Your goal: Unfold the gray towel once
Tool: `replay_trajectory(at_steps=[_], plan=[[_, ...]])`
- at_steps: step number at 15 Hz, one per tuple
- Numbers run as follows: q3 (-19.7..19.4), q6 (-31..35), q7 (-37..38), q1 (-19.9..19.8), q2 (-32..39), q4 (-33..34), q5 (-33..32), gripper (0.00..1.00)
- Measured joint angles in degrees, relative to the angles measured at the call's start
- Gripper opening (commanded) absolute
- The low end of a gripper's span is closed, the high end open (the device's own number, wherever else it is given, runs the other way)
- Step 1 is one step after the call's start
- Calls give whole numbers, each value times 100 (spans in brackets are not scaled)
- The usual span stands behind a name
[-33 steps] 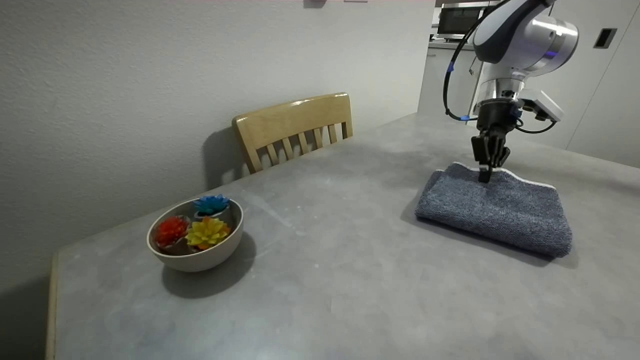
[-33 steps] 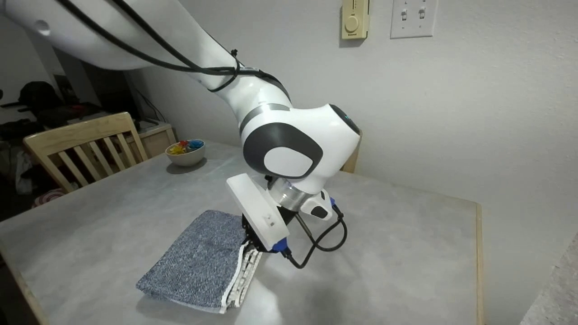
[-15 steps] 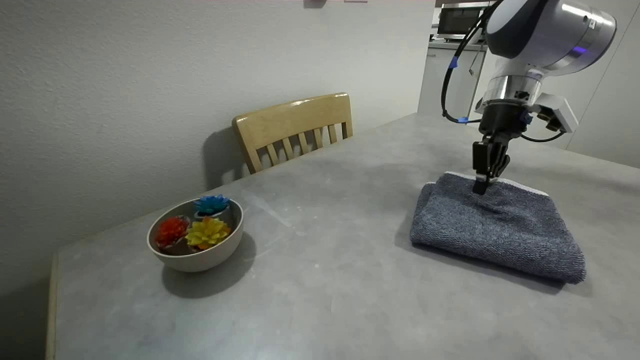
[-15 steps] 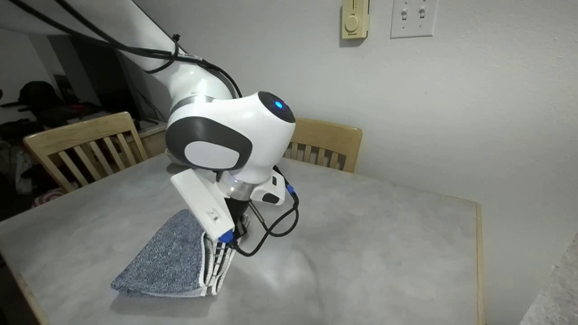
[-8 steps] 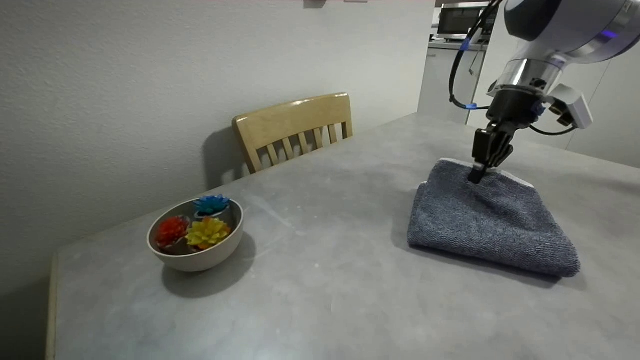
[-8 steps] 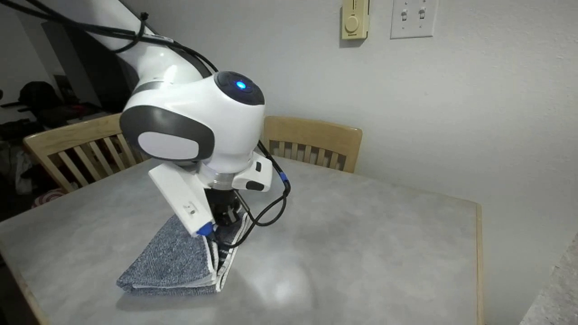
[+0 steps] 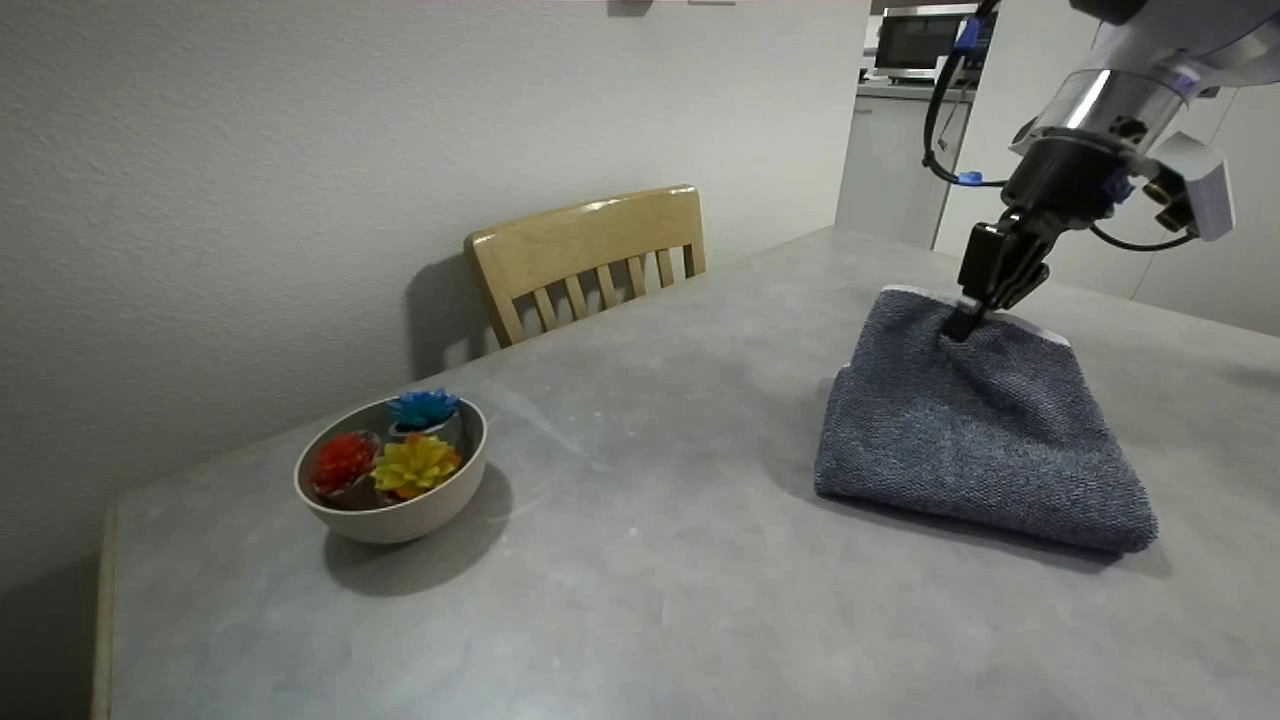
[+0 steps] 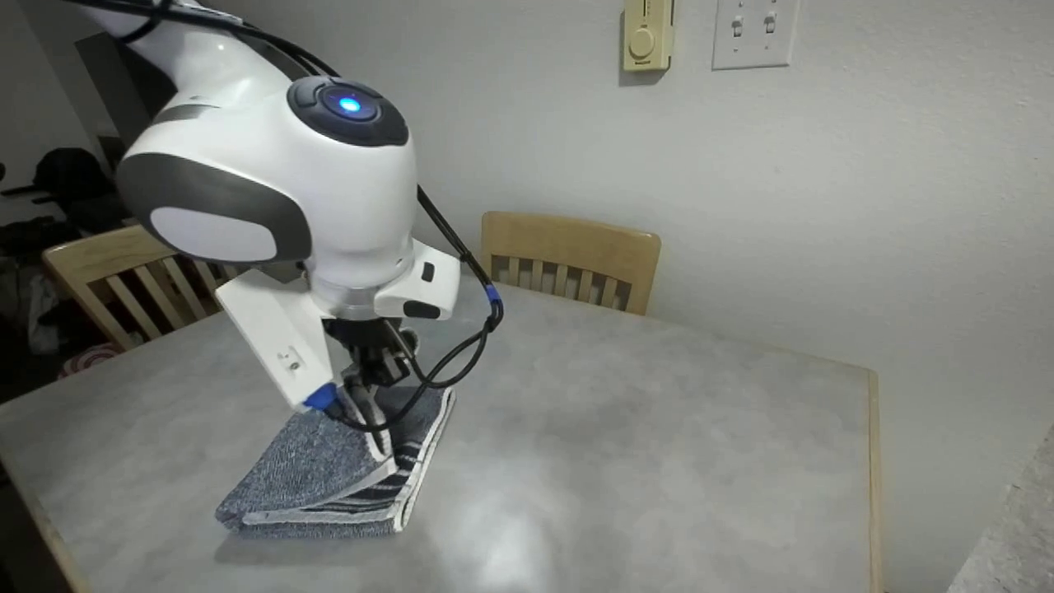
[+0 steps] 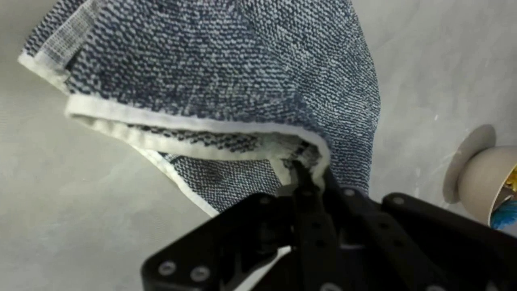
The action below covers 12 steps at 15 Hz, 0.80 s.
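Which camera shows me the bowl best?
An exterior view: the whole bowl shows, unobstructed. The wrist view catches only part, cut by the frame; in an exterior view the arm hides most or all.

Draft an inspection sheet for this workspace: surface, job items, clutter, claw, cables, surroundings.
Surface: gray tabletop, with a faint pale streak near the bowl.
Job items: gray towel, folded; top layer held up at one edge, lower layers resting on the tabletop, dark stripes showing between.
Clutter: the bowl, apart from the towel, holding red, blue and yellow flower-like ornaments.
Claw: shut on the towel's white-hemmed edge.
Cables: black cables form a loop; in an exterior view they pass in front of the towel, contact cannot be told.
Surroundings: two wooden chairs at the tabletop; switch plate on the wall.
Loose tools: nothing seen.
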Motion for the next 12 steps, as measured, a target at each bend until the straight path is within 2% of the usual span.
replay_trajectory(at_steps=[12], plan=[[50, 846, -349, 1080, -401, -660, 912, 1]])
